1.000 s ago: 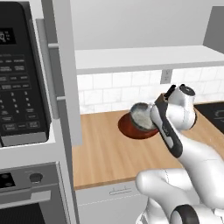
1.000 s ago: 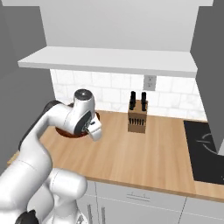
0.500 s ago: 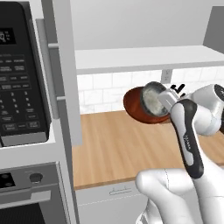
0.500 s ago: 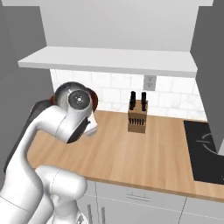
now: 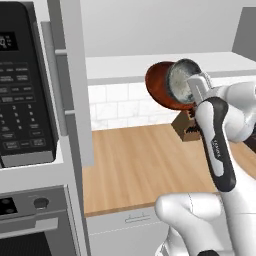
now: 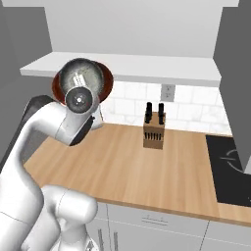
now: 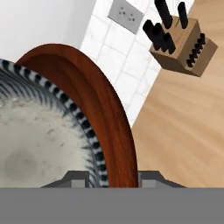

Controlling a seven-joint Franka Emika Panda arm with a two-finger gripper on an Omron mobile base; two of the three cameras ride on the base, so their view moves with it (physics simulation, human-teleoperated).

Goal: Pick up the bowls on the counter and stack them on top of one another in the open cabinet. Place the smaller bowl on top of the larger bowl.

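We are in a rendered home kitchen. A light wood-plank counter [image 6: 147, 166] runs along a wall of white tile backsplash [image 6: 191, 110] with a wall outlet [image 6: 167, 92]. A wooden knife block [image 6: 154, 130] holding dark-handled knives stands on the counter near the backsplash. A black cooktop [image 6: 228, 169] is set into the counter at its right end. At left we see a black microwave [image 5: 25, 90] above an oven control panel [image 5: 35, 206]. A pale upper cabinet shelf [image 6: 132, 66] sits above the backsplash; white drawer fronts [image 6: 157, 223] lie below the counter.

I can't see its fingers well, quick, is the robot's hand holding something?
Gripper: shut on the larger bowl, with the smaller bowl nested inside it, both lifted off the counter.
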